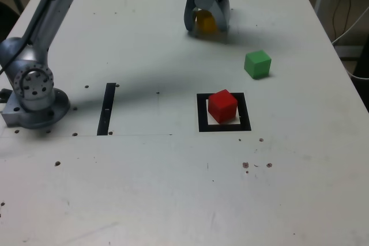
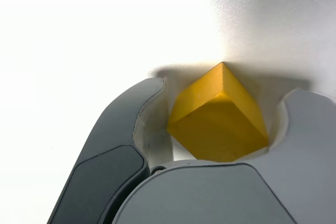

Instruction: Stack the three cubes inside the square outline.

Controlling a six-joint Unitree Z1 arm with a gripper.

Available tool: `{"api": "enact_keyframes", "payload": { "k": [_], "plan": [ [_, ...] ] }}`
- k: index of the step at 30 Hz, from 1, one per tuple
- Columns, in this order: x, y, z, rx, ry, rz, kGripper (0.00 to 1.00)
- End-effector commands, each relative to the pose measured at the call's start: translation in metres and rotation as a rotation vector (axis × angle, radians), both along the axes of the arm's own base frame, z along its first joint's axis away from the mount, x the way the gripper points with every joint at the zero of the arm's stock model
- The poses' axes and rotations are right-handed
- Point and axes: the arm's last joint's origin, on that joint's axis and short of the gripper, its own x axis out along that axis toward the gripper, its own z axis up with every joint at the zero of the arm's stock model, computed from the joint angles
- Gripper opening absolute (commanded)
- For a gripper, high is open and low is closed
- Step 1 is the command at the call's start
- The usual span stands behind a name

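Altogether three cubes: red (image 1: 222, 106), green (image 1: 257, 64), yellow (image 1: 204, 21).

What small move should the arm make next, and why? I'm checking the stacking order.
Probably close fully on the yellow cube and lift it. The gripper straddles it at the table's far side, jaws around but a gap shows on one side. The red cube already sits inside the square outline, ready to take it.
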Motion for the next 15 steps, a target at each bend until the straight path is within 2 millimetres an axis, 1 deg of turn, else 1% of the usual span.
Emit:
{"api": "enact_keyframes", "payload": {
  "k": [1, 10, 15],
  "plan": [
    [0.001, 0.0, -0.001, -0.002, -0.003, 0.002, 0.55],
    [0.002, -0.002, -0.002, -0.01, -0.014, 0.003, 0.49],
    [0.003, -0.007, 0.009, 0.001, -0.03, -0.008, 0.49]
  ]
}}
